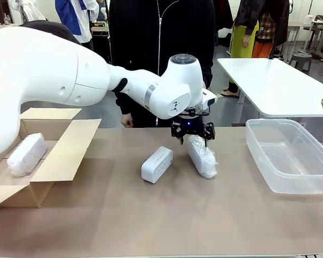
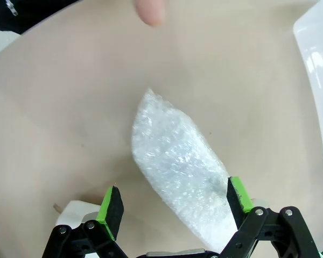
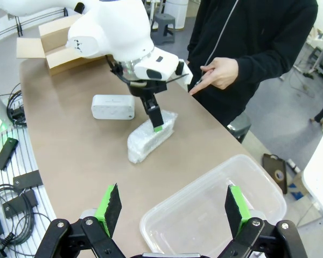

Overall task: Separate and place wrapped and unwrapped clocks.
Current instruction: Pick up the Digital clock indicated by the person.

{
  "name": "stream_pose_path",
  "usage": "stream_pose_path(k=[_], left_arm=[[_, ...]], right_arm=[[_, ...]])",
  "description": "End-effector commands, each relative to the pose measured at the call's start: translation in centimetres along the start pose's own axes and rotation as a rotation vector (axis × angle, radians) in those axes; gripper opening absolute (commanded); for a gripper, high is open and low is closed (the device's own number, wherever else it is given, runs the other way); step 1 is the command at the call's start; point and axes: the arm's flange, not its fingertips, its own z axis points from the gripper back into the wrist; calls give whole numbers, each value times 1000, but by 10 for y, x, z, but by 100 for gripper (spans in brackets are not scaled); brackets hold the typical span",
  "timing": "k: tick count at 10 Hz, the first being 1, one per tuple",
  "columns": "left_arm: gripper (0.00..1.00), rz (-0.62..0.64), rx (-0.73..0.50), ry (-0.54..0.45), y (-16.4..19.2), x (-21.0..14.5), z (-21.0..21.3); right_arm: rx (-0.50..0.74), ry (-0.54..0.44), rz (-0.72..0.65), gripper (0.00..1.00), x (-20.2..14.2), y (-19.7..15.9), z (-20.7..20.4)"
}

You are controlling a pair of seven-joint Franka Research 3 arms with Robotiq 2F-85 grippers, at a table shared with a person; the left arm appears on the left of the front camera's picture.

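Bubble-wrapped first clock [image 1: 26, 154] lay in cardboard box [image 1: 70, 156], 9 o'clock: sorted. Left pincer [image 1: 193, 141] gaped empty over second wrapped clock [image 1: 202, 156], bench [image 1: 151, 215] centre; bare clock [image 1: 156, 164] at its 9 o'clock, unsorted. Right pincer [image 3: 172, 207] gaped too.

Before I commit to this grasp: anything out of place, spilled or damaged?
Nothing stands out. One wrapped clock lies in the cardboard box; the other wrapped clock and the bare clock lie intact on the table.
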Motion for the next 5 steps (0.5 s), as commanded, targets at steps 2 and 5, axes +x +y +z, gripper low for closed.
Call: stream_pose_path(k=[2, 5], left_arm=[[100, 15, 39, 27, -16, -1, -10], [100, -5, 56, 36, -22, -2, -17]], right_arm=[[19, -23, 8, 100, 0, -2, -2], [19, -23, 8, 100, 0, -2, -2]])
